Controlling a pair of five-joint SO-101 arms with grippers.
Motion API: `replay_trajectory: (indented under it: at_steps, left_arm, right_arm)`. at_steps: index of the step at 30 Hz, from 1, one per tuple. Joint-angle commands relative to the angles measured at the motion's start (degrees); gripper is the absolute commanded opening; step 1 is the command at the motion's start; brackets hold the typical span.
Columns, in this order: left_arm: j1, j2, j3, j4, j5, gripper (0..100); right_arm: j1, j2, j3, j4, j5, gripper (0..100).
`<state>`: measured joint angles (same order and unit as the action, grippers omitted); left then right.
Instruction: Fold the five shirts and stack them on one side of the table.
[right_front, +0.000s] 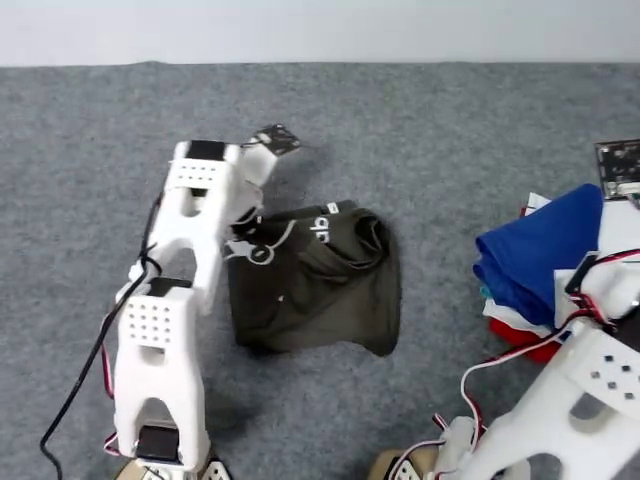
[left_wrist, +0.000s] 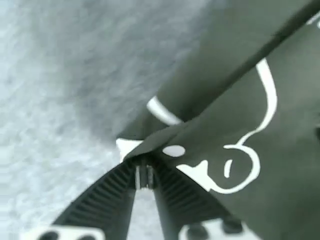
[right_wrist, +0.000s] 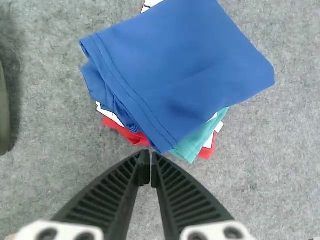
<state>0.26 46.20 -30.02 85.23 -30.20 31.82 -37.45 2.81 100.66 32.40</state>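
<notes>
A dark olive shirt (right_front: 315, 280) with white print lies partly folded in the middle of the grey table. My left gripper (left_wrist: 143, 172) is shut on the left edge of that dark shirt (left_wrist: 235, 105), pinching a fold of cloth at its fingertips; in the high view the left gripper (right_front: 243, 238) sits at the shirt's upper left corner. At the right side stands a stack of folded shirts (right_front: 545, 270), blue on top over teal, white and red. My right gripper (right_wrist: 150, 167) hangs shut and bare just in front of the blue shirt (right_wrist: 175, 70).
Grey carpet-like cloth covers the table (right_front: 420, 130). A small camera board (right_front: 617, 165) sits on my right wrist at the far right edge, another (right_front: 277, 140) on my left wrist. Open room lies at the back and front middle.
</notes>
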Motion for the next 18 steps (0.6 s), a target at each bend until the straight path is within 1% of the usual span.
replay_trajectory:
  at_steps: [1,4,9,13,18]
  left_arm:
    - [-2.2,-4.4,-1.01,0.97,-0.97,1]
    - [-0.88,-4.4,-5.85,5.89,-0.97,1]
    - [3.69,-4.31,-17.27,15.21,-0.7,1]
    - [7.03,-4.4,-19.74,15.3,2.81,1]
    - [13.19,-4.31,-13.85,15.21,5.54,1]
  right_arm:
    - [-0.66,-1.27,-0.09,1.27,0.18,1.9]
    - [-1.98,-1.27,-0.09,1.27,0.18,1.9]
    - [-5.05,-1.27,-0.09,1.36,0.18,1.9]
    - [-6.2,-1.27,-0.09,1.36,0.09,1.9]
    - [-6.29,-1.27,-0.09,1.36,0.09,1.9]
